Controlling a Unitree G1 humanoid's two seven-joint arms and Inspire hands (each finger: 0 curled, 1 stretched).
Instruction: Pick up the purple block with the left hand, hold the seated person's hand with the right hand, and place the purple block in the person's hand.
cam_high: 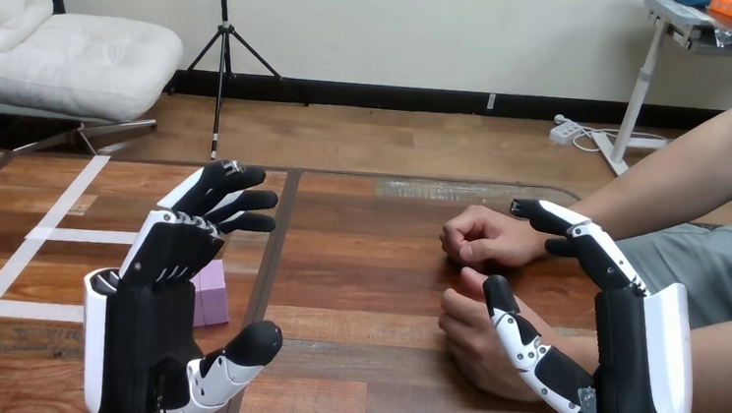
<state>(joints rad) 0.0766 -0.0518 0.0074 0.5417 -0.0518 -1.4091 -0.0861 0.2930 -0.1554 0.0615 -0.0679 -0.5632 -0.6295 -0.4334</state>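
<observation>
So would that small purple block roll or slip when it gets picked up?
Probably no rolling: the pale purple block shows flat faces and straight edges, so it should sit steady on the wooden table. It looks rigid and matte, so likely easy to pinch without slipping. The left hand hides part of it.

A plain cream wall [406,22] runs across the back, edged by a black baseboard [400,97] above a brown wooden plank floor [377,143]. A white cushioned chair [68,60] sits at the left beside a black tripod stand [223,42]. At the right, a white-legged metal desk [643,90] stands by a white power strip [567,132].
</observation>
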